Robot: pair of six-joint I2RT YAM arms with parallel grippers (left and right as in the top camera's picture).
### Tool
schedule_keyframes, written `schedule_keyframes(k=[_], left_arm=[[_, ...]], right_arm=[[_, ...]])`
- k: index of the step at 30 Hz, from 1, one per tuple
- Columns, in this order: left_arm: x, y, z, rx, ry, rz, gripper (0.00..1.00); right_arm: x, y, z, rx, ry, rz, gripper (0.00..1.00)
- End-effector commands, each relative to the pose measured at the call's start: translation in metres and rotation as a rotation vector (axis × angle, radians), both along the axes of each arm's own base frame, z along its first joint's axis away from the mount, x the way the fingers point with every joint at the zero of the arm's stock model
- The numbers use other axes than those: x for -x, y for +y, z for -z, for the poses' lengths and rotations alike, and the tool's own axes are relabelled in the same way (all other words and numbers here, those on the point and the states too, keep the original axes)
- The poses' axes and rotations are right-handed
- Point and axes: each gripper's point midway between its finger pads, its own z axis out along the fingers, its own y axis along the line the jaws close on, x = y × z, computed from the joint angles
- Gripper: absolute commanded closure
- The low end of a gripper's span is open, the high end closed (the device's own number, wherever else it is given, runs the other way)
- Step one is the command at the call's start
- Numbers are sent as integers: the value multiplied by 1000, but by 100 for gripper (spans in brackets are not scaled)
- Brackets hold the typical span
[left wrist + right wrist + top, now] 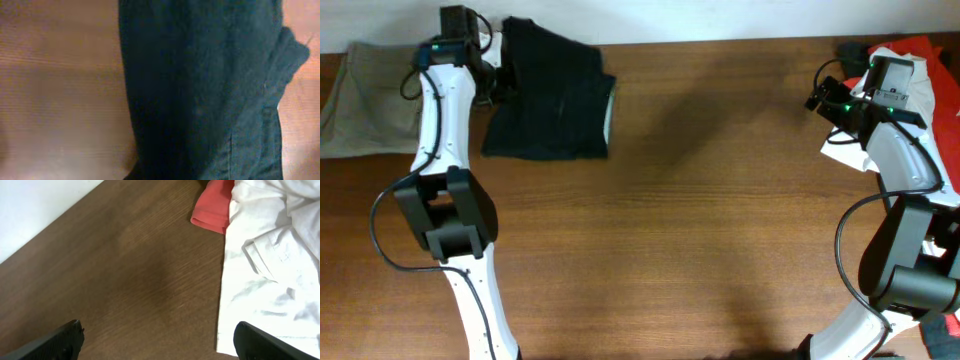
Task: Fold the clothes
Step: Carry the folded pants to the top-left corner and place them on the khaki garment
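Note:
The black shorts [555, 95] are folded and being lifted at the table's back left. My left gripper [496, 72] is at their left edge. In the left wrist view the black shorts [200, 90] fill the middle and run down to where my fingers are; the fingers are hidden, and the gripper looks shut on the fabric. My right gripper [825, 97] is open and empty at the back right. In the right wrist view the right gripper [160, 342] is low over bare wood, with its right finger at the edge of a white garment [265, 265]. A red garment [212, 207] lies beyond.
A khaki-grey garment [365, 95] lies at the far left, behind my left arm. The white garment [920, 85] and red garment [932, 48] are piled at the back right corner. The brown wood table [720, 200] spans the view, with a white wall along its back edge.

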Motion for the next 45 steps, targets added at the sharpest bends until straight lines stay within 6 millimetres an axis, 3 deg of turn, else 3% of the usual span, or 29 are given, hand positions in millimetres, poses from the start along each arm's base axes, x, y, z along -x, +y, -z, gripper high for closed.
schedule_keyframes(k=[1,4,6,10,15,21,27,32,35,39,41,42,43,44,45], left_arm=[[-17,23,-22,-23,-95,-44,99],[-23,54,-43,-95,-146,-111,99],[-29,84,-76,-155,-224,-175,99],[-27,113,-115,-174,-304,-224,99],[-10,147,-122,-323,-260,-337,99],[-11,176,-133,-378,-303,-362,99],[-11,180,-152,-380,-348,-382,99],[-2,202,-153,-465,-325,-451,99],[2,217,-144,-468,-305,-473,98],[-15,255,-109,-480,-323,-523,94],[-25,280,-82,-489,-341,-557,94],[-28,292,-68,-492,-340,-572,89],[-28,299,-60,-494,-338,-580,72],[-26,308,-52,-496,-334,-594,14],[-26,314,-54,-499,-347,-604,1]], right_arm=[[-2,-3,-11,13,-24,5,1],[-2,-3,-11,13,-24,5,1],[-2,-3,-11,13,-24,5,1],[-2,-3,-11,13,-24,5,1],[-2,-3,-11,13,-24,5,1],[-2,-3,-11,13,-24,5,1],[-2,-3,-11,13,-24,5,1],[-2,-4,-11,13,-24,5,1],[-2,-3,-11,13,-24,5,1],[-2,-3,-11,13,-24,5,1],[-2,-3,-11,13,-24,5,1],[-2,-4,-11,13,-24,5,1],[-2,-4,-11,13,-24,5,1],[-2,-4,-11,13,-24,5,1],[-2,-3,-11,13,-24,5,1]])
